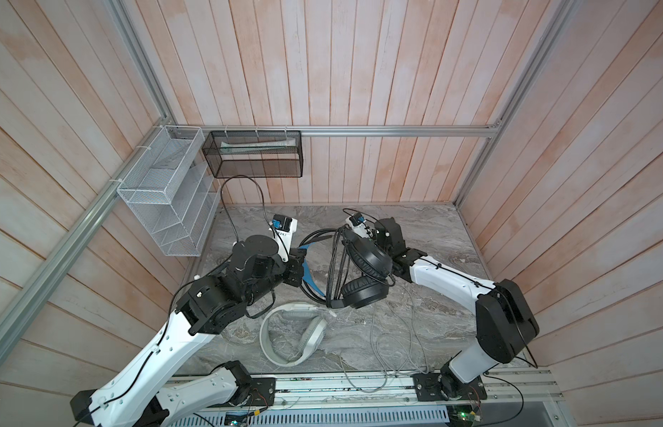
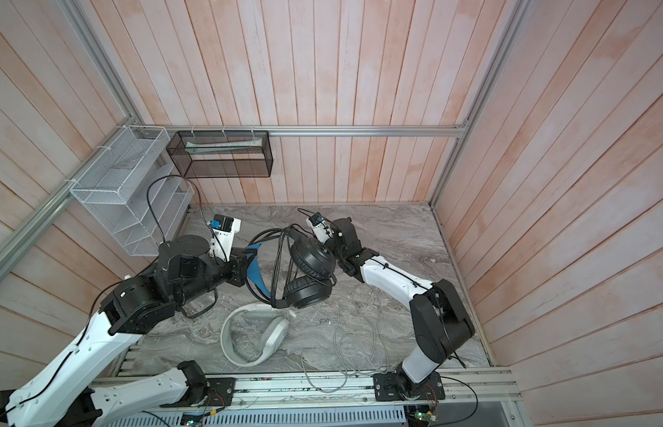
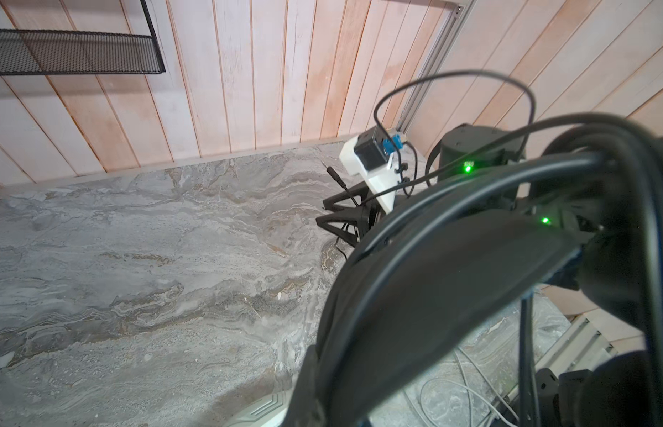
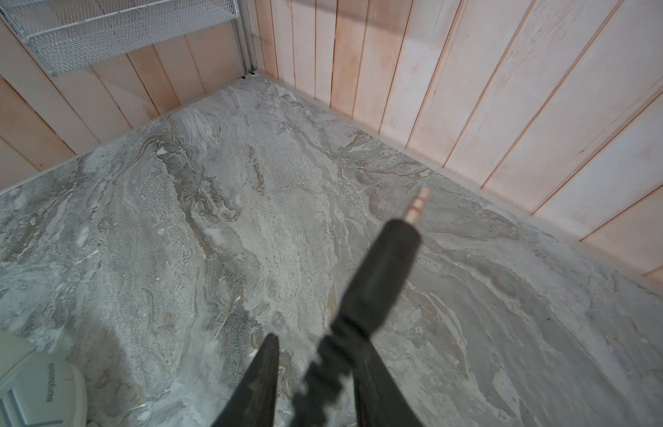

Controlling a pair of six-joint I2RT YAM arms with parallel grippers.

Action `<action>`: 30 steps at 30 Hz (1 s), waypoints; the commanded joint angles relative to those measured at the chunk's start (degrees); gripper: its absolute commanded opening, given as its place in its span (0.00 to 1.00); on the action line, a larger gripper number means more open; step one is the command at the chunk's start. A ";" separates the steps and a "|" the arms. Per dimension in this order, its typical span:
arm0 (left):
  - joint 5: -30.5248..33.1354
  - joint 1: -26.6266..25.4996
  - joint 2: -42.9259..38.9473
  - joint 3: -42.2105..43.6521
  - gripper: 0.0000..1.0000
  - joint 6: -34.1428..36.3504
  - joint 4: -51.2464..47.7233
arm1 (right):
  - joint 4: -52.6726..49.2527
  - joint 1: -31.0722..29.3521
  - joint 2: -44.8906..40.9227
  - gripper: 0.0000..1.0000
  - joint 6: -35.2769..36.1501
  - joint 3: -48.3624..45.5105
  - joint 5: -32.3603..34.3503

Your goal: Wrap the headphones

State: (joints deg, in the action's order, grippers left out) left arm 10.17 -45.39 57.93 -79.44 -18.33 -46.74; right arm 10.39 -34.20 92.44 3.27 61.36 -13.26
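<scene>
At mid-table, the black headset [image 1: 363, 266] hangs clear of the table [image 1: 433, 236], carried between both arms

1. Left gripper [image 1: 300, 271]: clenched on the headband [image 3: 452, 295], where the blue liner [image 1: 318, 290] shows. The hold looks sound.
2. Right gripper [image 4: 315, 347]: jaws parted. The plug [image 4: 381, 273] and its strain relief lie between the fingers, against one and clear of the other. Judged released, not pinched.
3. Black cable [image 1: 334, 273]: several loops are draped across the headset between band and earcups. Nothing visible secures the plug end.
4. White headset [image 1: 293, 332]: flat on the table near the front edge, apart from both grippers. Its grey cable [image 1: 396, 344] sprawls loose toward the front rail.

Handling assessment: the headset is judged light, with a springy band and earcups that pivot, so it will likely swing if held by one cup. The band is the firm place to hold. The cable is limp and smooth, and loops may slide off once tension goes. The plug body is short and rigid, the best purchase on that end; pinch the barrel, not the metal tip or the ribbed relief. The grey cable looks thinner and likely to snag at the rail
</scene>
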 commanded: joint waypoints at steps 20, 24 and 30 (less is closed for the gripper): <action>-0.56 4.15 3.06 -12.62 0.00 -5.59 2.75 | 24.71 1.24 -7.54 0.53 -13.14 -15.18 -15.13; -0.55 4.25 3.24 -13.09 0.00 -5.75 2.42 | 24.83 1.18 -12.33 0.53 -13.55 -17.92 -11.51; -0.57 4.58 3.37 -13.20 0.00 -5.56 2.90 | 23.10 1.28 -20.32 0.52 -14.78 -19.67 -11.59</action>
State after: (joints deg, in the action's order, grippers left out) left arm 10.72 -41.23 61.58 -90.00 -21.69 -47.83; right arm 32.58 -33.21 75.13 -9.98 42.11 -24.88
